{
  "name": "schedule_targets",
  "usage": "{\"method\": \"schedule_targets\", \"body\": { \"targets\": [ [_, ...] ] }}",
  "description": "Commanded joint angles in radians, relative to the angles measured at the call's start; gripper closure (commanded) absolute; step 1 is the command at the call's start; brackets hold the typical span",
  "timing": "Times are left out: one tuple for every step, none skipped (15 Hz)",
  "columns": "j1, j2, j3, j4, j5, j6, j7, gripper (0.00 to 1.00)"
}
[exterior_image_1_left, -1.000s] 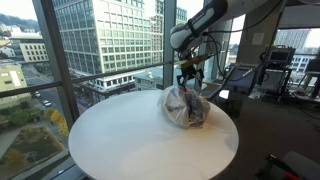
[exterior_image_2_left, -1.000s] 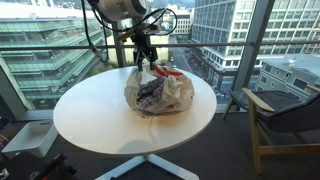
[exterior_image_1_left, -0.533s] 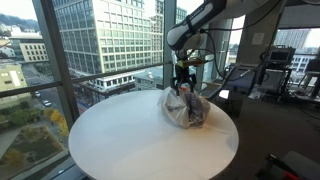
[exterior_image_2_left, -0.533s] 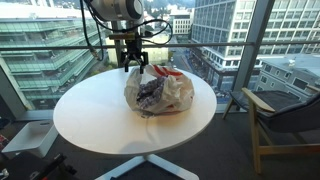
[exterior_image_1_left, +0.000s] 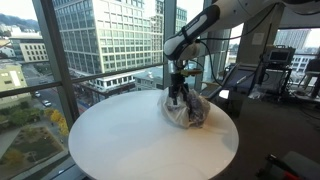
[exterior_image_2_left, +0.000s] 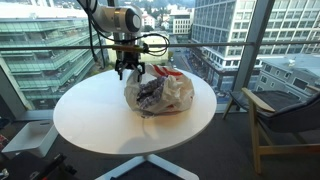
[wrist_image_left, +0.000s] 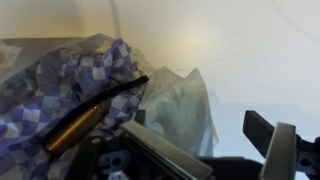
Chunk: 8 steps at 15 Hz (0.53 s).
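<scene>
Wrist view is catching a pale stretch of the round white surface (wrist_image_left: 250, 50), which is carrying a crumpled clear plastic bag (wrist_image_left: 185, 100). In an exterior view, the bag (exterior_image_2_left: 160, 95) is sitting toward the surface's 2 o'clock side. Inside it a purple-and-white checked cloth (wrist_image_left: 55, 85) is bunching up, and a thin dark stick (wrist_image_left: 90, 112), possibly a pen, is lying across it, its long axis running from 8 to 2 o'clock. The gripper (exterior_image_2_left: 131, 72) is hovering just over the bag's 10 o'clock edge. Its fingers (wrist_image_left: 165, 150) are standing wide apart, gripping nothing, with the bag lying toward 4 o'clock from them.
</scene>
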Motion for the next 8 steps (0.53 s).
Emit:
{"method": "schedule_targets", "body": {
  "targets": [
    [0.012, 0.026, -0.007, -0.016, -0.112, 0.094, -0.089, 0.00],
    [0.024, 0.030, -0.020, -0.026, -0.163, 0.127, -0.071, 0.00],
    [0.016, 0.032, -0.012, -0.035, -0.166, 0.146, -0.068, 0.00],
    [0.009, 0.036, -0.008, -0.045, -0.165, 0.178, -0.058, 0.00],
    [0.006, 0.041, -0.005, -0.051, -0.161, 0.198, -0.053, 0.00],
    [-0.001, 0.049, 0.003, -0.053, -0.142, 0.215, -0.057, 0.00],
    [-0.003, 0.053, 0.005, -0.055, -0.135, 0.232, -0.053, 0.00],
    [-0.003, 0.058, 0.006, -0.058, -0.135, 0.252, -0.056, 0.00]
  ]
}}
